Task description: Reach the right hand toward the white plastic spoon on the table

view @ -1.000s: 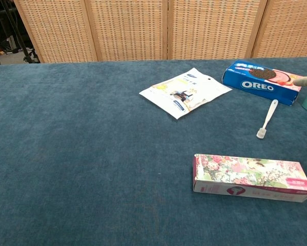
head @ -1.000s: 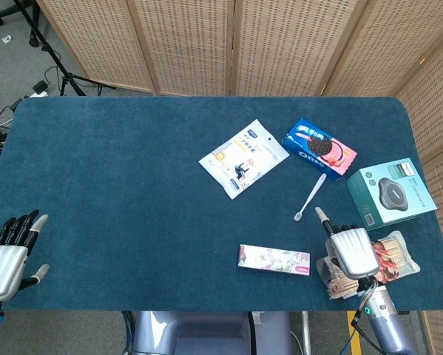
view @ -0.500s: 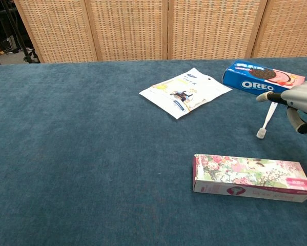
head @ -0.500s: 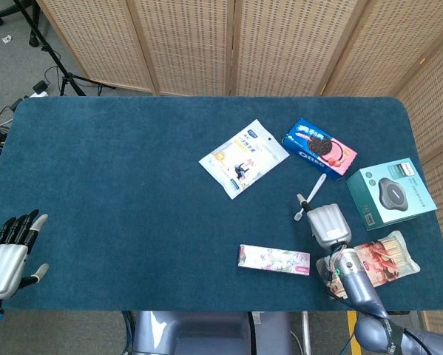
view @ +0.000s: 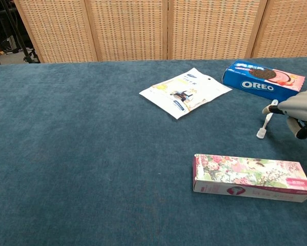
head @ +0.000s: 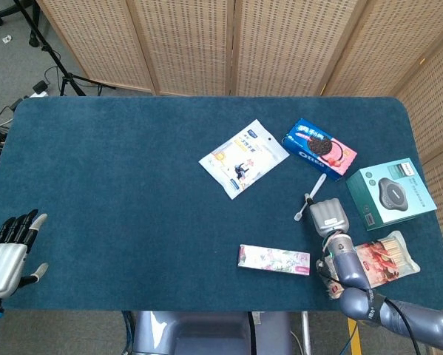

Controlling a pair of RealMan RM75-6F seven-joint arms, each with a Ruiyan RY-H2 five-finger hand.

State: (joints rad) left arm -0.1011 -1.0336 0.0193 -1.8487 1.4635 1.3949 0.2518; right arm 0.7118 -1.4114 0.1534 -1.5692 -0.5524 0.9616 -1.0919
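Note:
The white plastic spoon [head: 310, 198] lies slanted on the blue table, just below the Oreo box; in the chest view the spoon [view: 262, 131] shows at right. My right hand [head: 328, 217] is right beside its handle, palm down, fingers partly curled and holding nothing. In the chest view the right hand [view: 302, 106] comes in from the right edge, and one fingertip [view: 268, 108] sits over the spoon's handle; contact cannot be told. My left hand [head: 7, 251] is held above the table's front left edge with fingers spread, empty.
An Oreo box [head: 319, 146] and a white pouch [head: 243, 157] lie behind the spoon. A teal box [head: 390, 194] stands to the right, a packet of sticks [head: 384, 255] beside the right wrist, and a floral box [head: 274, 259] at the front.
My right hand has moved from the front right edge forward and left to the spoon, then come well down, close to the table, beside its handle. The left hand and the spoon have not moved.

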